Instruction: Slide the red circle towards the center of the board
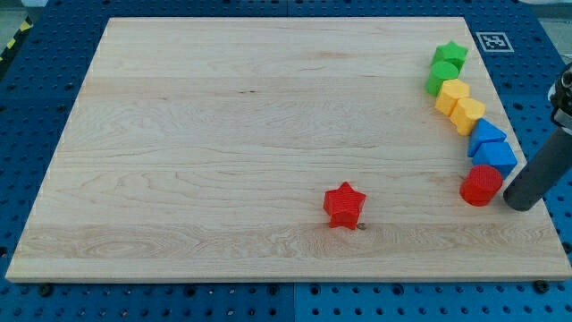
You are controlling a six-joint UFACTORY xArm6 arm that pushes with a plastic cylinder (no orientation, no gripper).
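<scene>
The red circle (481,185) lies near the board's right edge, low in the view. My tip (522,202) stands just to its right, very close to it or touching it; I cannot tell which. The dark rod rises from there toward the view's upper right. A red star (344,205) lies left of the circle, below the board's middle.
A curved row of blocks runs up the right edge from the red circle: two blue blocks (492,149), two yellow blocks (460,105), a green block (440,76) and a green star (451,55). The wooden board (223,134) lies on a blue pegboard table.
</scene>
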